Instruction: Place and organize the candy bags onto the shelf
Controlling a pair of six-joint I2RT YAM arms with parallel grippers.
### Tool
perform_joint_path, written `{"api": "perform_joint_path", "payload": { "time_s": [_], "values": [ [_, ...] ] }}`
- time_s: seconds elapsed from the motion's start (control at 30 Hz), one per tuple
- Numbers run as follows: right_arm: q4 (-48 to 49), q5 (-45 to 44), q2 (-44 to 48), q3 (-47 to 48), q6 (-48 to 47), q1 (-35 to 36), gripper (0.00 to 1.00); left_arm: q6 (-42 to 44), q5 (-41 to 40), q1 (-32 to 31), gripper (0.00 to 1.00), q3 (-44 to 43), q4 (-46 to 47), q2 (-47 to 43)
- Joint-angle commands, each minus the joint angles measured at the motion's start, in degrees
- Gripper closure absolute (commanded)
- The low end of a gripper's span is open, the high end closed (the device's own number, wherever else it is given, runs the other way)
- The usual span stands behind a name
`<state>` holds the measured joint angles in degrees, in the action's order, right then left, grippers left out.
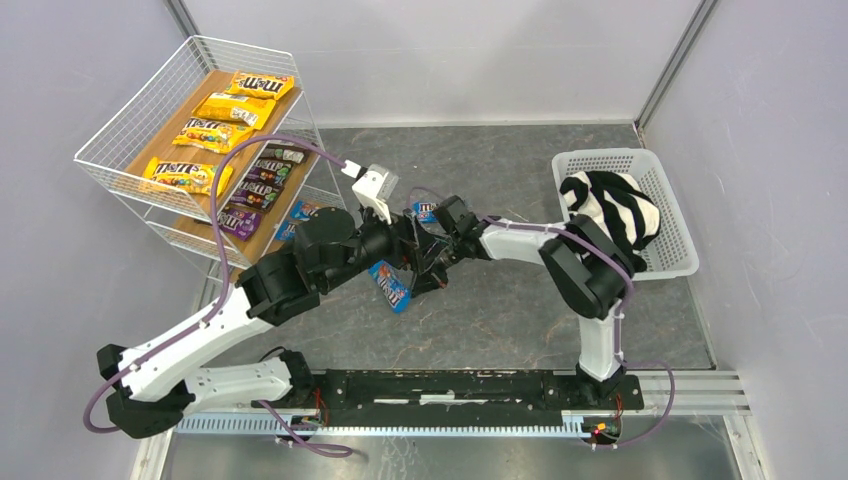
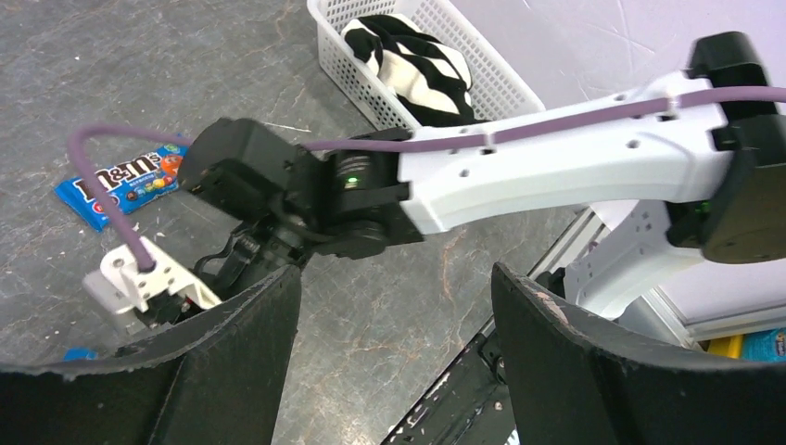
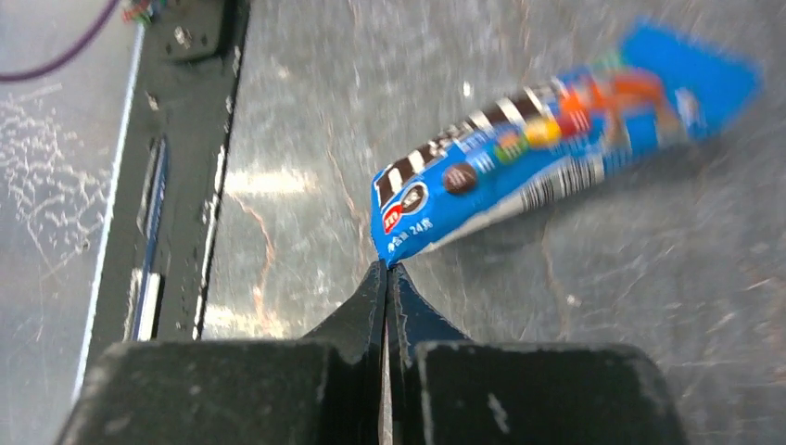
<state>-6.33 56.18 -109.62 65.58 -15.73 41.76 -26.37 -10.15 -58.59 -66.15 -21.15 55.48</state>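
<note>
With a blue M&M's packet [image 3: 556,139] at the middle of the table [image 1: 520,320] pinched by one corner in the closed right gripper [image 3: 386,278], and the left gripper [image 2: 399,371] held wide and empty, letting the packet go on the table is judged due.

Bright, even overhead light leaves soft, short shadows. White glare streaks the grey counter [image 3: 269,181] in the right wrist view, where the blue candy bag [image 3: 519,158] smears with blur at its far end. The left end effector [image 2: 397,271] looms dark and soft-edged near its lens.
</note>
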Motion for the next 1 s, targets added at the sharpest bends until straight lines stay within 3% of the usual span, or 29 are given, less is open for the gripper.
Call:
{"api": "perform_joint_path", "payload": {
  "time_s": [0.0, 0.17, 0.33, 0.43, 0.57, 0.67, 0.77, 0.97],
  "values": [
    [-16.76, -0.99, -5.31, 4.27, -9.28, -1.95, 0.99, -2.51, -0.48, -0.08, 0.18, -0.97, 0.00, 0.21],
    [-3.19, -11.15, -2.59, 0.03, 5.70, -7.26, 0.89, -2.22, -0.85, -0.12, 0.18, -0.18, -0.65, -0.62],
    [9.23, -26.66, 0.98, -4.16, 21.90, -11.17, 0.63, -2.02, -1.74, -0.12, 0.18, 0.78, -0.83, -1.68],
    [16.12, -29.61, 2.76, -7.99, 30.03, -11.33, 0.46, -2.02, -1.82, -0.09, 0.18, 1.14, -0.86, -1.92],
    [34.51, -24.78, 6.99, -18.29, 43.80, -11.14, 0.33, -2.18, -1.78, -0.08, 0.18, 1.67, -0.83, -1.96],
    [43.87, -20.32, 8.59, -23.95, 47.62, -10.60, 0.24, -2.28, -1.19, -0.12, 0.18, 1.90, -0.89, -2.01],
    [46.72, -17.44, 8.59, -25.79, 47.73, -10.45, 0.19, -2.28, -0.80, -0.08, 0.18, 2.30, -0.88, -2.36],
    [46.53, -18.83, 5.64, -28.22, 45.72, -6.17, 0.21, -2.46, -0.45, -0.12, 0.18, 3.23, -0.58, -3.43]
  ]
}}
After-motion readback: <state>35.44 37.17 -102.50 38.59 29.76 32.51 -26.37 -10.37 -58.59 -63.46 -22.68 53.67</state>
